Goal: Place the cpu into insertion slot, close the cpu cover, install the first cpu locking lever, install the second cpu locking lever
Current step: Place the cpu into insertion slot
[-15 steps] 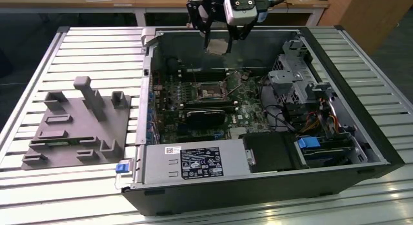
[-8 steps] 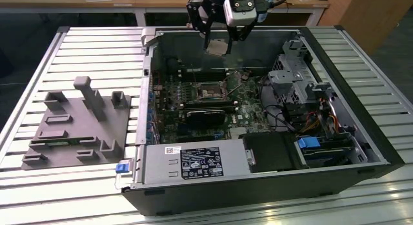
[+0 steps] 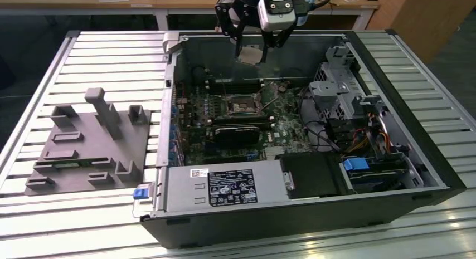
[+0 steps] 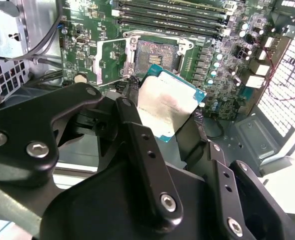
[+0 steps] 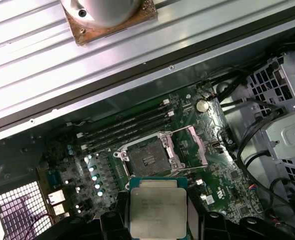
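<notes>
The slatted counter (image 3: 111, 58) carries an open computer case (image 3: 416, 120), laid on its side so the motherboard (image 3: 223, 111) faces up for access from above. A grey fixture tray (image 3: 89, 142) lies beside the case, well apart from the work. The jaws are clenched on opposite edges of the cpu (image 5: 158, 207), holding it clear above the board, metal top towards the wrist. The cpu cover (image 4: 100, 62) stands hinged open, leaving the insertion slot (image 5: 146, 159) exposed and empty. The memory slots (image 5: 125, 125) lie just beside the slot. Nothing obstructs the approach.
</notes>
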Available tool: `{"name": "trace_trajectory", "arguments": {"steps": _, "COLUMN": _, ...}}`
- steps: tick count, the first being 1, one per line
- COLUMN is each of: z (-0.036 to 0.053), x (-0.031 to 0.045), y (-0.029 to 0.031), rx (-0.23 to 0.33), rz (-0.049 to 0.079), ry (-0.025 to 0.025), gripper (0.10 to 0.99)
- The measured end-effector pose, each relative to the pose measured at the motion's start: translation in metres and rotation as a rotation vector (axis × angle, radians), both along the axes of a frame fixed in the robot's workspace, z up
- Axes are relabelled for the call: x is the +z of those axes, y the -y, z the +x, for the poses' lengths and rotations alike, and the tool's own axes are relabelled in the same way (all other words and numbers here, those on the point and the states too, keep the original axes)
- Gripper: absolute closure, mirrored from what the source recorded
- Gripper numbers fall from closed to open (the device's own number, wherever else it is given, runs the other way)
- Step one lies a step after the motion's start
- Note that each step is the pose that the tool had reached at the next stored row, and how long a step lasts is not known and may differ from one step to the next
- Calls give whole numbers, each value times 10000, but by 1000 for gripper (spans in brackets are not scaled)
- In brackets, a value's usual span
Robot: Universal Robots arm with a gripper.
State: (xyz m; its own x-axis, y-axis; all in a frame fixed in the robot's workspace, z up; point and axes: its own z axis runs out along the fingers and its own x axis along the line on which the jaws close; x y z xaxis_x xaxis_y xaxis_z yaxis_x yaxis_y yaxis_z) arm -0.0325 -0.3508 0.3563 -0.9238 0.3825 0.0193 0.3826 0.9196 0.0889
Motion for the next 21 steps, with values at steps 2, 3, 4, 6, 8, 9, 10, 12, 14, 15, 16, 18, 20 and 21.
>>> {"name": "trace_trajectory", "arguments": {"steps": 2, "z": 0, "x": -1, "y": 0, "rx": -9, "rz": 0, "ry": 0, "gripper": 545}}
{"name": "trace_trajectory", "arguments": {"steps": 3, "z": 0, "x": -2, "y": 0, "rx": -16, "rz": 0, "ry": 0, "gripper": 545}}
{"name": "trace_trajectory", "arguments": {"steps": 4, "z": 0, "x": -2, "y": 0, "rx": -27, "rz": 0, "ry": 0, "gripper": 545}}
{"name": "trace_trajectory", "arguments": {"steps": 6, "z": 0, "x": -3, "y": 0, "rx": -90, "rz": 0, "ry": 0, "gripper": 545}}
{"name": "trace_trajectory", "arguments": {"steps": 8, "z": 0, "x": -3, "y": 0, "rx": -207, "rz": 0, "ry": 0, "gripper": 545}}
{"name": "trace_trajectory", "arguments": {"steps": 9, "z": 0, "x": -3, "y": 0, "rx": -269, "rz": 0, "ry": 0, "gripper": 545}}
{"name": "trace_trajectory", "arguments": {"steps": 10, "z": 0, "x": -4, "y": 0, "rx": -335, "rz": 1, "ry": 1, "gripper": 545}}
{"name": "trace_trajectory", "arguments": {"steps": 12, "z": 0, "x": -5, "y": 0, "rx": -481, "rz": 1, "ry": 0, "gripper": 545}}
{"name": "trace_trajectory", "arguments": {"steps": 14, "z": 0, "x": -5, "y": 0, "rx": -633, "rz": 1, "ry": 0, "gripper": 545}}
{"name": "trace_trajectory", "arguments": {"steps": 15, "z": 0, "x": -6, "y": 0, "rx": -712, "rz": 1, "ry": 0, "gripper": 545}}
{"name": "trace_trajectory", "arguments": {"steps": 16, "z": 0, "x": -6, "y": 0, "rx": -788, "rz": 1, "ry": 1, "gripper": 545}}
{"name": "trace_trajectory", "arguments": {"steps": 18, "z": 0, "x": -6, "y": 0, "rx": -945, "rz": 1, "ry": 0, "gripper": 545}}
{"name": "trace_trajectory", "arguments": {"steps": 20, "z": 0, "x": -7, "y": 0, "rx": -1065, "rz": 1, "ry": 0, "gripper": 545}}
{"name": "trace_trajectory", "arguments": {"steps": 21, "z": 0, "x": -7, "y": 0, "rx": -1113, "rz": 1, "ry": 0, "gripper": 545}}
